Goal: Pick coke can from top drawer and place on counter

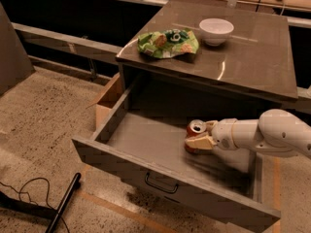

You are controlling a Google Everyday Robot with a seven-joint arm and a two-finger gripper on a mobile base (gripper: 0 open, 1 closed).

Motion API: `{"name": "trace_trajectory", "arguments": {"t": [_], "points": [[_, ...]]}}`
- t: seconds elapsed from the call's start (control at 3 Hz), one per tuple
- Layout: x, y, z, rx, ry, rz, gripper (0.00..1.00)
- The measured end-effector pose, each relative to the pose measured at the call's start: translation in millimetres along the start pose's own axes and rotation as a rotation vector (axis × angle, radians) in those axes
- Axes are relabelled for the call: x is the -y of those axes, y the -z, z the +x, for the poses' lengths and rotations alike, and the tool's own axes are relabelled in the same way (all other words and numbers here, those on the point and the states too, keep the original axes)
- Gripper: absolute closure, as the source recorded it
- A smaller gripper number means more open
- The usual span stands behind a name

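Note:
The coke can (195, 128), red-orange with a silver top, stands upright on the floor of the open top drawer (146, 142), towards its right side. My gripper (203, 134) reaches in from the right on a white arm (272, 134). One beige finger (198, 143) lies at the can's front and the other finger (212, 125) at its back right. The jaws are closing on the can. The can rests on the drawer floor. The counter (243, 57) lies above and behind the drawer.
A white bowl (216, 30) lies near the counter's middle and a green snack bag (167, 42) on its front left. A cardboard box (108, 103) stands left of the drawer. A black cable and rod (63, 208) lie on the speckled floor at the front left.

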State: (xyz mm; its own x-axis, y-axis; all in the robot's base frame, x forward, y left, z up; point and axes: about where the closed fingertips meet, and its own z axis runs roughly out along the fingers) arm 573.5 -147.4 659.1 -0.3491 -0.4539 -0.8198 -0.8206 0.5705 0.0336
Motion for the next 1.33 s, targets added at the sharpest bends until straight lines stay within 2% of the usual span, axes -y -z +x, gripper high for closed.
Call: {"name": "trace_trajectory", "arguments": {"t": [0.33,0.67,1.0,1.33], "points": [[6.6,30.0,-12.7,0.007,-0.041,0.012,0.85],[22.5,88.8,-34.0,-0.005,-0.082,0.036,1.00],[32.1,160.4,-55.3,-0.018,-0.124,0.057,1.00],[39.7,207.1,-72.1,0.003,-0.124,0.089,1.00]]}}
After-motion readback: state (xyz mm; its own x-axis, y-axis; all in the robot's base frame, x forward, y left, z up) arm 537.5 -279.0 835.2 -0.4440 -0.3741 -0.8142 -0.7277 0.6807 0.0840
